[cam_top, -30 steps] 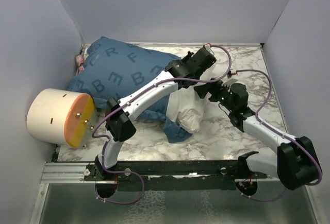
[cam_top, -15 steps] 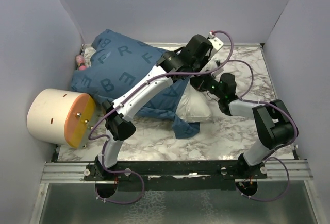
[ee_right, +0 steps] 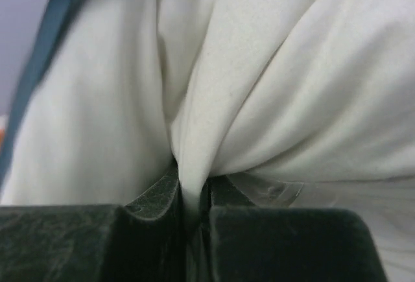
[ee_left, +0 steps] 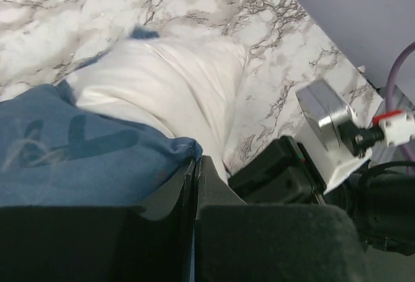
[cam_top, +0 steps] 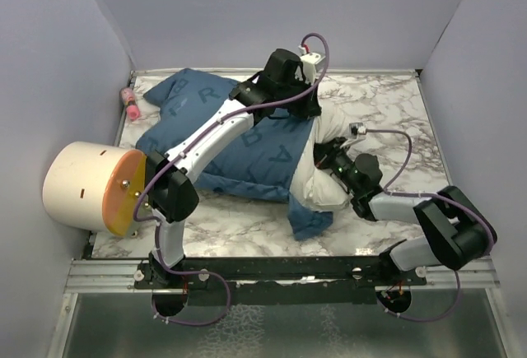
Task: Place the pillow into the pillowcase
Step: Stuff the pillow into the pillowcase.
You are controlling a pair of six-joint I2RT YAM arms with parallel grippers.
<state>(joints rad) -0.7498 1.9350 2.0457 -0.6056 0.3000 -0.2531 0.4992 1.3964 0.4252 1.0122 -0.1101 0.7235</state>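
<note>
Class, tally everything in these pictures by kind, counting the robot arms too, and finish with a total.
Robot arms: 2 (left end effector, right end effector)
Fabric items: 2 (pillow, pillowcase)
Cream cylinder with an orange face: 1
Small pink object: 1
Total: 6

Pillowcase (cam_top: 235, 148) spread to the left of the left gripper (ee_left: 194, 161), its hem pinched in that gripper, pillow (cam_top: 327, 187) mostly inside it, bare end sticking out toward the right gripper (ee_right: 192, 190), a fold nipped in that gripper
</note>
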